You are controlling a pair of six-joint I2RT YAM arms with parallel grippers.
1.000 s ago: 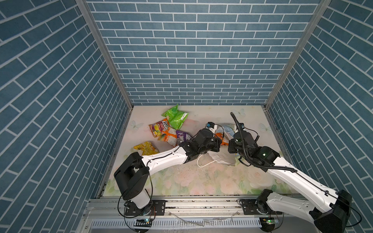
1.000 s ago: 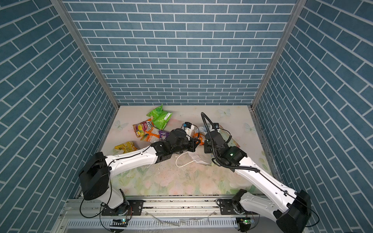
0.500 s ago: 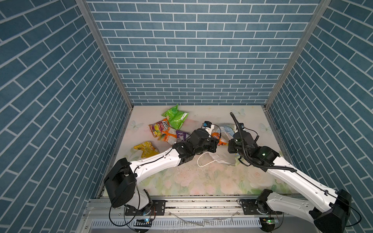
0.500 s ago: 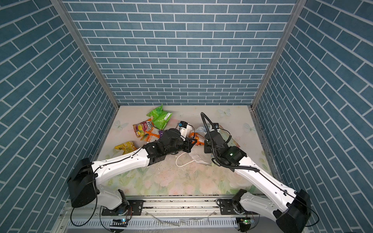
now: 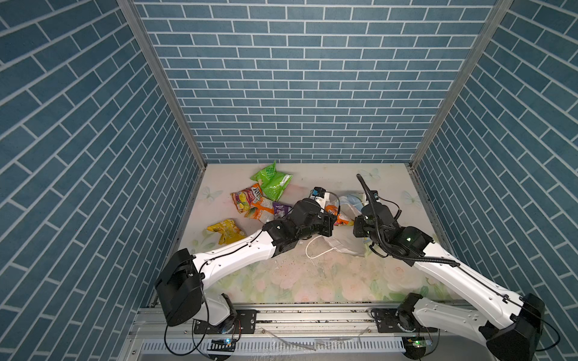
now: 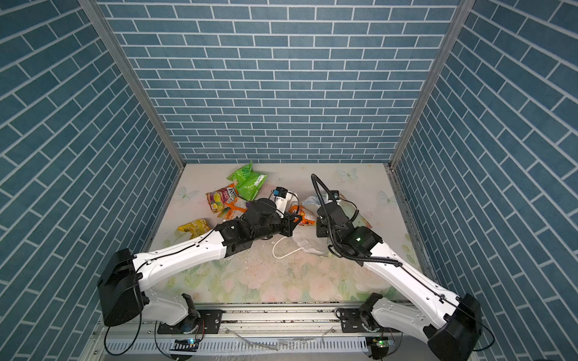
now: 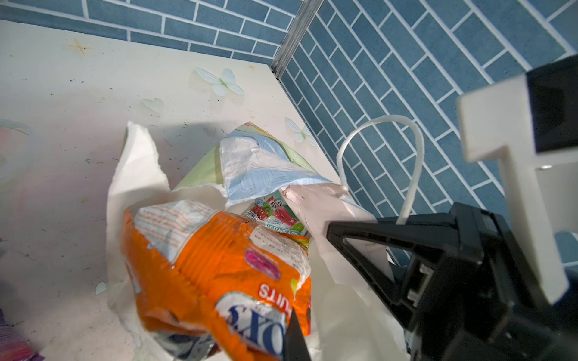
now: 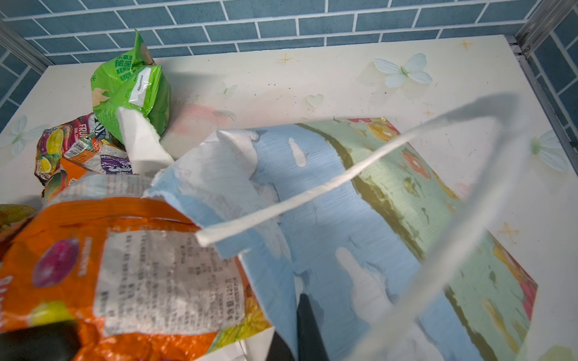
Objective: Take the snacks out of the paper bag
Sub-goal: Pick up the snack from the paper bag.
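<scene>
Because the paper bag (image 8: pixel 328 250) is thin printed sheet, it should handle as light and limp, easy to drag and ready to rip further along its ragged white mouth. It lies on its side toward the right edge of the table (image 5: pixel 328 176), with the mouth facing the left edge. The right gripper (image 7: pixel 336 233) has its jaws together on a flap of the upper wall at that mouth. That looks like the right place to hold, since it keeps the opening up without crushing what is inside.

The orange packet (image 7: pixel 212 259) sticks about halfway out of the mouth. The left gripper (image 5: pixel 332 222) appears clamped on its outer end, jaws together. As puffed, crinkly foil it is likely light and slick, so a pinch on the flat crimped seam should hold better than one on the belly. Deeper in, a smaller cherry-print packet (image 7: pixel 275 215) sits partly under the folded wall and would need that wall lifted.

Five packets are already out on the left half of the table:
- The green packet (image 5: pixel 272 181) is nearest the back edge.
- The fruit-print packet (image 5: pixel 247 200), the orange-and-white packet (image 5: pixel 261 212) and the purple packet (image 5: pixel 281 209) are bunched together.
- The yellow packet (image 5: pixel 225 229) is near the left edge.

The purple one lies just beside the left arm, so the free space between the pile and the bag is narrow.

One cord handle (image 5: pixel 316 253) loops on the table in front of the bag. The other (image 7: pixel 416 156) arches up beside the right gripper. Either could snag a finger.
</scene>
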